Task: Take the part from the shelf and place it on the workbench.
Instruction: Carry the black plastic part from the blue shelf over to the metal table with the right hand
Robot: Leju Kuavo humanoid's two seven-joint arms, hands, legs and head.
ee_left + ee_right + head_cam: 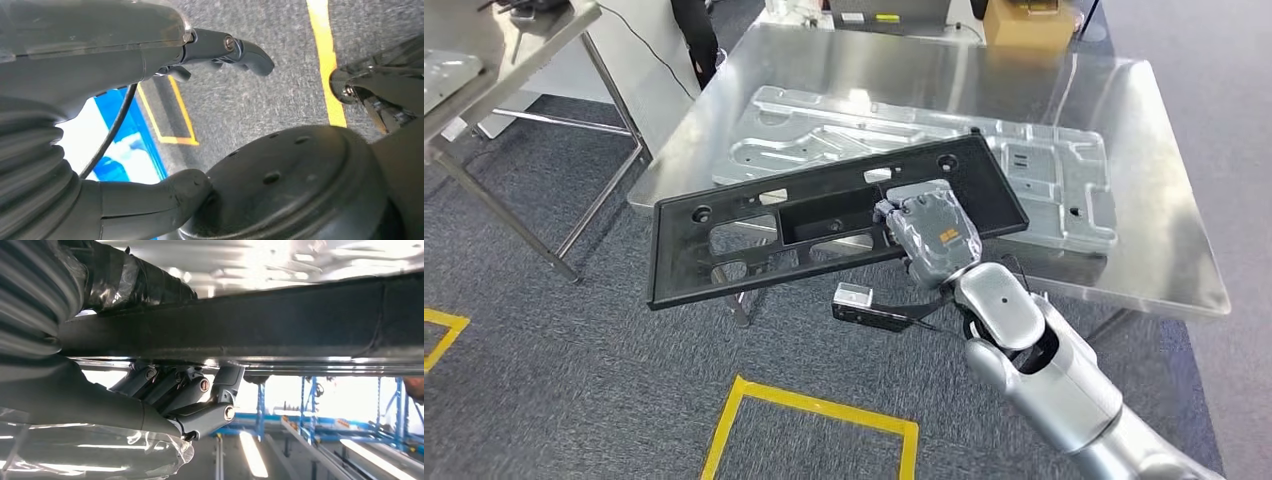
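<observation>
My right hand (pixel 934 235) grips a long black plastic panel (pixel 824 190) by its near edge. The panel is flat with several cut-outs and is tilted, its right end over the steel workbench (pixel 924 70) and its left end hanging past the table's near-left edge. In the right wrist view the panel's dark edge (pixel 275 315) runs across the picture, with my fingers (pixel 200 400) curled under it. My left hand (pixel 90 65) hangs over the carpet with thumb and fingers apart, holding nothing.
A silver stamped metal sheet (pixel 1044 190) lies on the workbench, partly under the panel. A cardboard box (pixel 1029 22) sits at the far edge. A second steel table (pixel 484 60) stands at the upper left, and yellow tape (pixel 814 410) marks the carpet.
</observation>
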